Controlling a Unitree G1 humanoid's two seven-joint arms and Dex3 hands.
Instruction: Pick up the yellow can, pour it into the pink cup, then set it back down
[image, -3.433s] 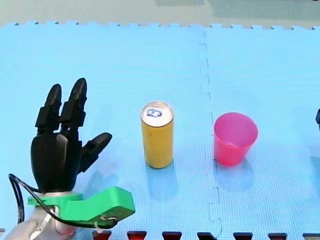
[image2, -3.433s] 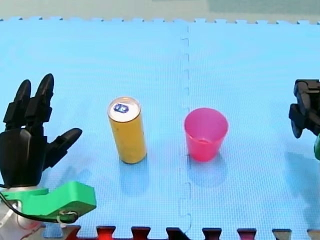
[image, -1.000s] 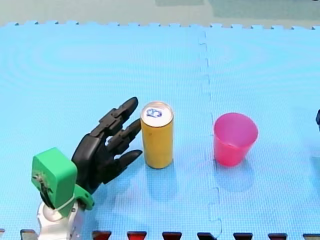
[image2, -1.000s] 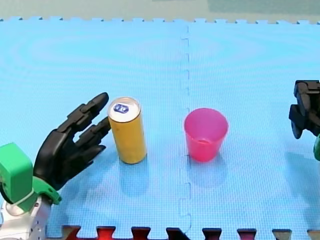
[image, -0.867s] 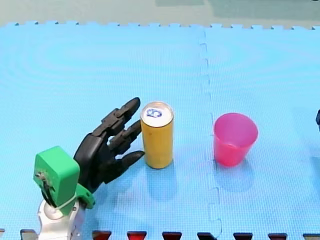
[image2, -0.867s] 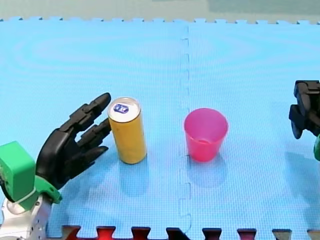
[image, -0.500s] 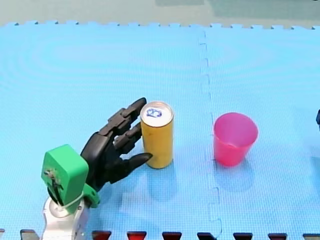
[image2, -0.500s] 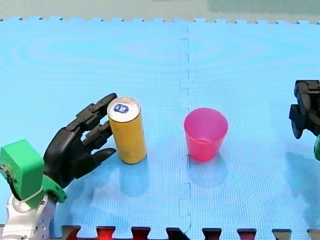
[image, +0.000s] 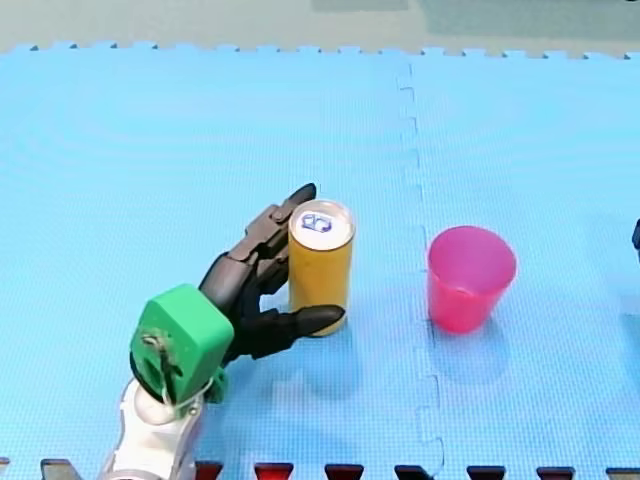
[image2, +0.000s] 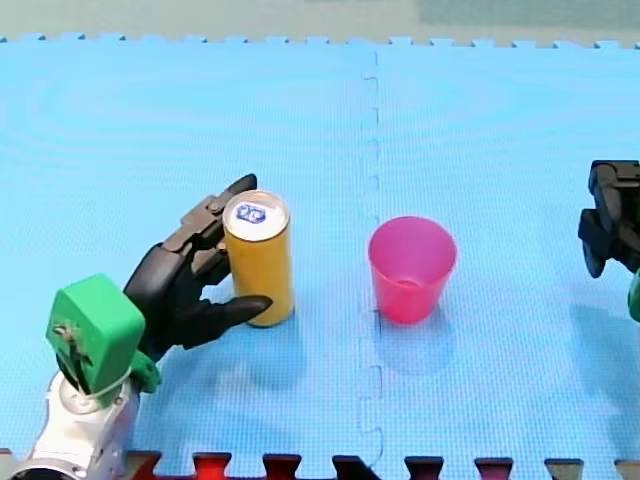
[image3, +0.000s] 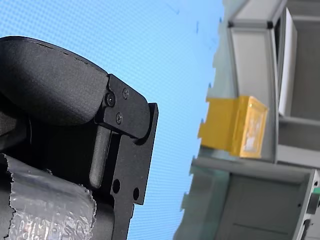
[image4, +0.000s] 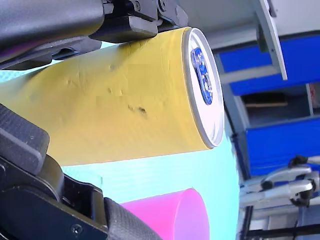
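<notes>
While upright — can between open robot fingers

left hand open at yellow can | past can: bare mat gap, then pink cup upright | beyond fingertips: open mat

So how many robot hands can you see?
2. The left hand is open at the yellow can, left of the pink cup. The right hand is at the far right edge of the mat.
</notes>
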